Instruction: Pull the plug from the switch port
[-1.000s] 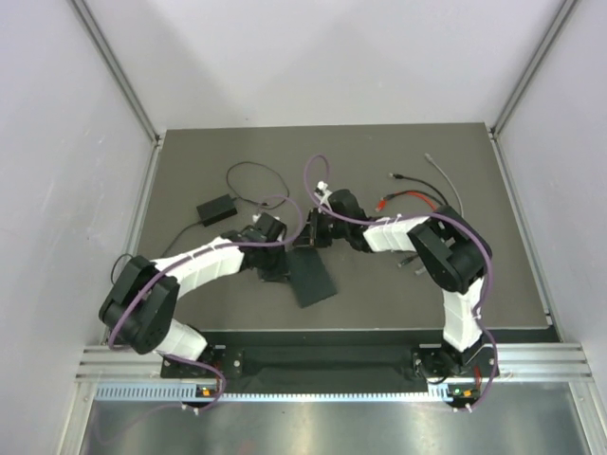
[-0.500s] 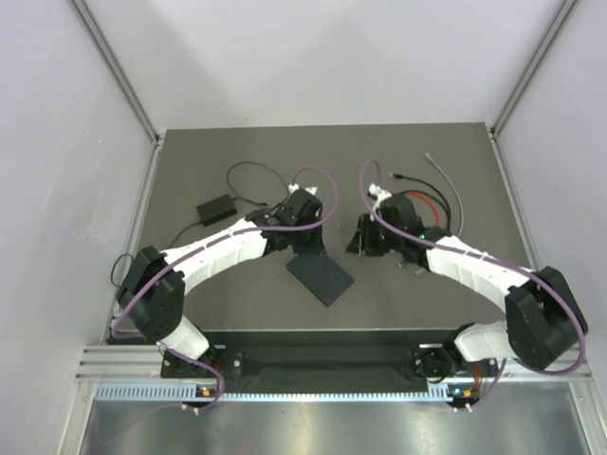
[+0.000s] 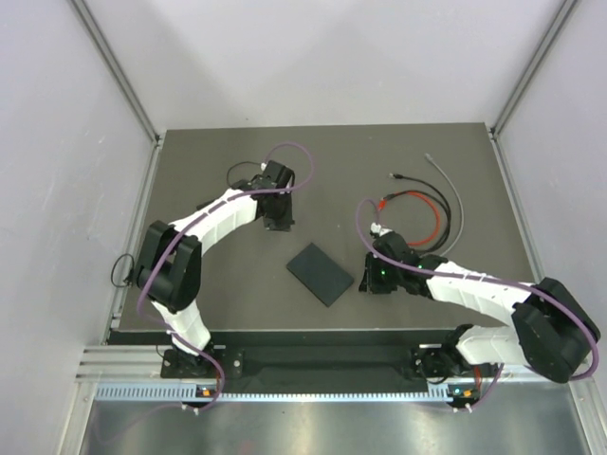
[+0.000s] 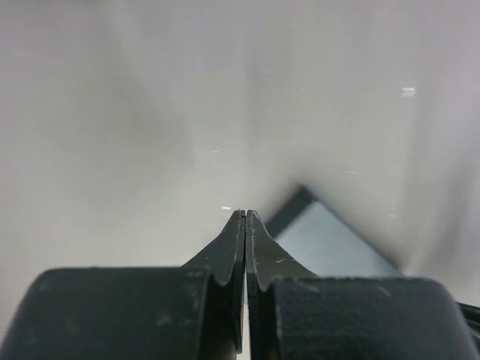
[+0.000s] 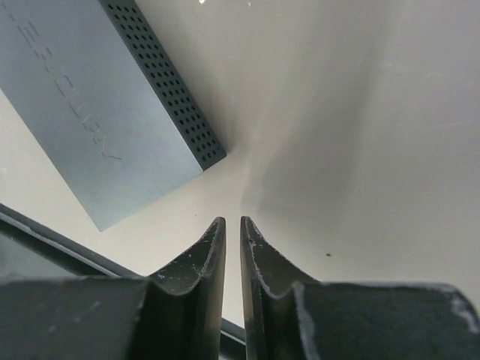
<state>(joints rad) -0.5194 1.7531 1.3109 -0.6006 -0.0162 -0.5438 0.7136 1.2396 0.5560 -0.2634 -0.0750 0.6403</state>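
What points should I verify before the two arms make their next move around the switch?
1. Flat dark grey rectangular switch unplugged: ok, the red and black cables lie apart from it.
2. Left end effector empty: ok, shut on nothing.
3. Right end effector empty: ok, almost shut, nothing between.
4. Both end effectors apart from the switch: ok.
5. Sockets seen empty: cannot tell, only a perforated side shows.

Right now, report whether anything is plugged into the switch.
Unplugged: the switch lies alone, nothing joined to it; the cables lie apart.
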